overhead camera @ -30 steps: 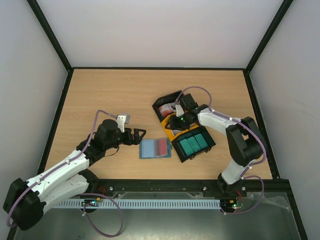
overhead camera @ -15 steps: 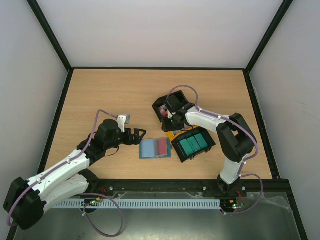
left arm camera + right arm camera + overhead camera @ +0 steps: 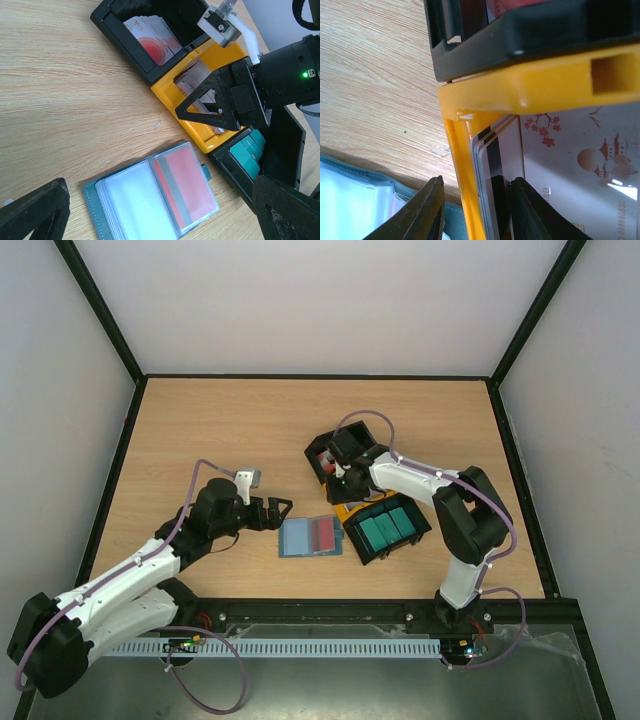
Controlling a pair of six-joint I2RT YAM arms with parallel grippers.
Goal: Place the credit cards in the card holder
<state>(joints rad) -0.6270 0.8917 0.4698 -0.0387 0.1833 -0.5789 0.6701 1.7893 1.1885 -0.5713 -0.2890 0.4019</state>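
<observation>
Wood-grain tabletop (image 3: 220, 420); left end effector (image 3: 283, 508) open, right end effector (image 3: 475, 207) part-open astride yellow bin (image 3: 530, 85) wall.

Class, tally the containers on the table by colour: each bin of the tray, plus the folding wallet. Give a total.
Black bins: 2
Yellow bin: 1
Teal card holder: 1
Total: 4
</observation>
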